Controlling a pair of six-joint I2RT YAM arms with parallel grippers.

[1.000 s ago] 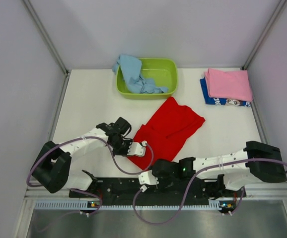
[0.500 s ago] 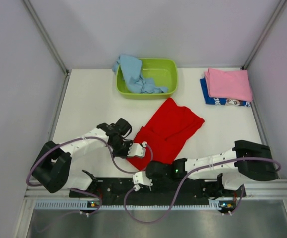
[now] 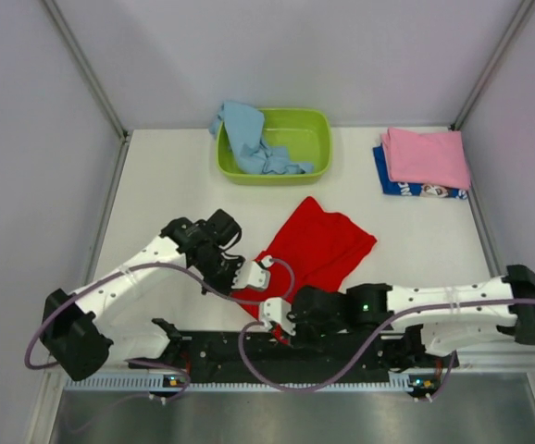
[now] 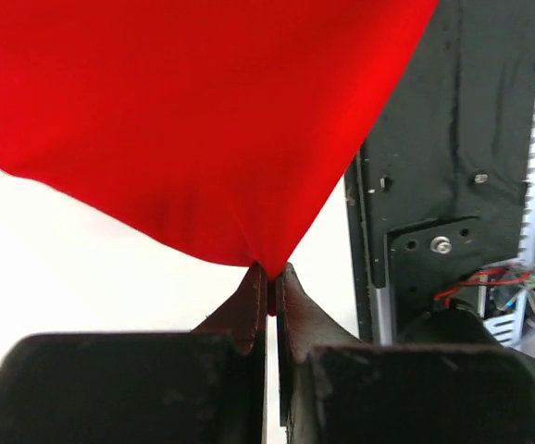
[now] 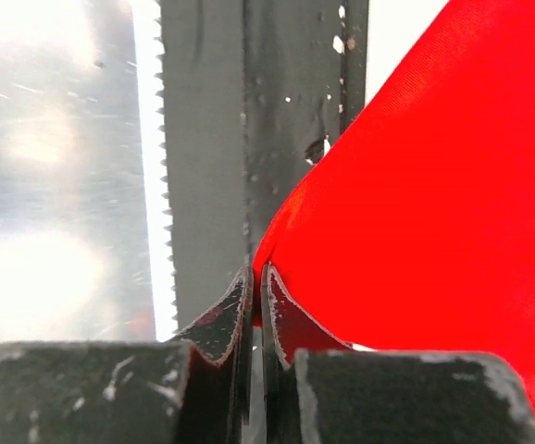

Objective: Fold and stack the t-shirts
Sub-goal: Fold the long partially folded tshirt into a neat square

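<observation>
Since a second ago the right gripper (image 5: 255,273) has been closing, and it is now pinching the near corner of the red t-shirt (image 3: 318,245), while the left gripper (image 4: 270,273) is clamping shut on another corner. The shirt's near end is lifted off the table (image 3: 170,199), near its front edge.

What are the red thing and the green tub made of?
The red shirt looks like soft, matte knit cloth: it drapes and puckers into folds. The green tub seems to be smooth, slightly glossy moulded plastic, with a rigid shape and a rounded rim.
</observation>
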